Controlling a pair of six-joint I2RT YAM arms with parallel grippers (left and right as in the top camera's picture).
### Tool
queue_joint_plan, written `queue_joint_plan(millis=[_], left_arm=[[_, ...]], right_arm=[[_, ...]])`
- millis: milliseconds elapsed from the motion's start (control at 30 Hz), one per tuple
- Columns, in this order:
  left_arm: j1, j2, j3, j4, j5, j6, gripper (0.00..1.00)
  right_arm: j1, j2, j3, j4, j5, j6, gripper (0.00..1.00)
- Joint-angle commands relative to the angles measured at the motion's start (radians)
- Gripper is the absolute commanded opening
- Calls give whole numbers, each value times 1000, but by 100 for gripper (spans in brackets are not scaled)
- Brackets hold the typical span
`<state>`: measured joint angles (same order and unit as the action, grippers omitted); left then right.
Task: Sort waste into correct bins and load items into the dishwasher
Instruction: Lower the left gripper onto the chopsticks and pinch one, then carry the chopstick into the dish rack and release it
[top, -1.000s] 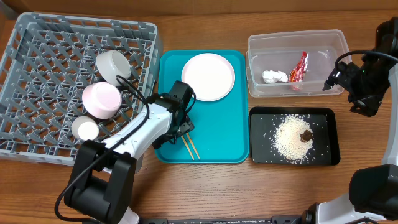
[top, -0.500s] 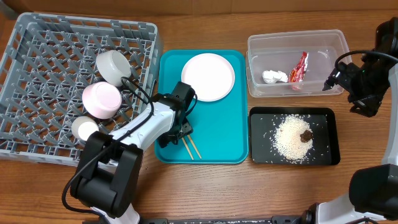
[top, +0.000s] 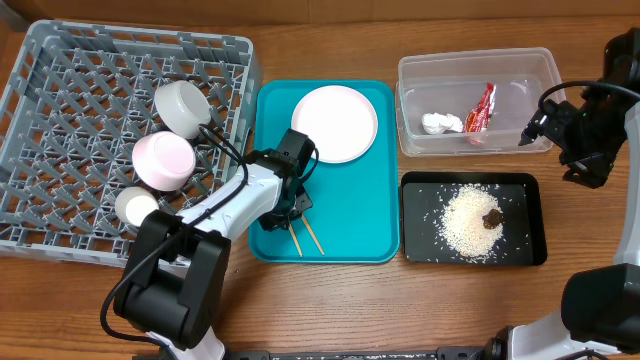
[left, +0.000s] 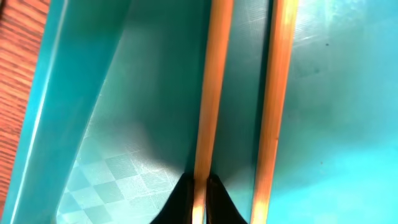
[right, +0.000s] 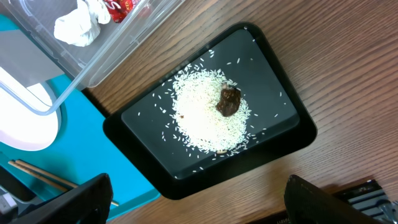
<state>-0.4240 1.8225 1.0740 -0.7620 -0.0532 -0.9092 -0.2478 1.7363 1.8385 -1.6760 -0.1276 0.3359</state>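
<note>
With left gripper pinched shut on only one of the chopsticks lying on the teal tray; better to widen, straddle both, clamp level, then lift toward the dish rack

Rice, brown lump — in black tray.

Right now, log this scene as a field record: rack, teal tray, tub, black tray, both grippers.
dish rack: white bowl, pink bowl, white cup
teal tray: white plate, chopsticks
clear tub: tissue, red wrapper
black tray: rice, brown lump
left gripper: shut on one of the chopsticks
right gripper: open, holding nothing
</note>
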Motion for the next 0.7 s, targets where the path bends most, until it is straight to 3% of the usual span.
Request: queue_joint_plan(millis=[0,167,433,600,667], left_arm=[[-1,47,-14,-4,-5,-3,4],[-1,44,31,-39,-6,5,4],[-1,-29,215,-171,-84,132,4],[11,-98,354,-270,-200,310,4],[31,-115,401,-290,-221,439,4]], right_arm=[[0,-31,13,2,-5,-7,90],[0,-31,13,2,-5,-7,90],[0,-31,13,2,-4,-7,90],[0,-31,13,2,-4,-11,90],[0,-31,13,2,-5,-11,90]])
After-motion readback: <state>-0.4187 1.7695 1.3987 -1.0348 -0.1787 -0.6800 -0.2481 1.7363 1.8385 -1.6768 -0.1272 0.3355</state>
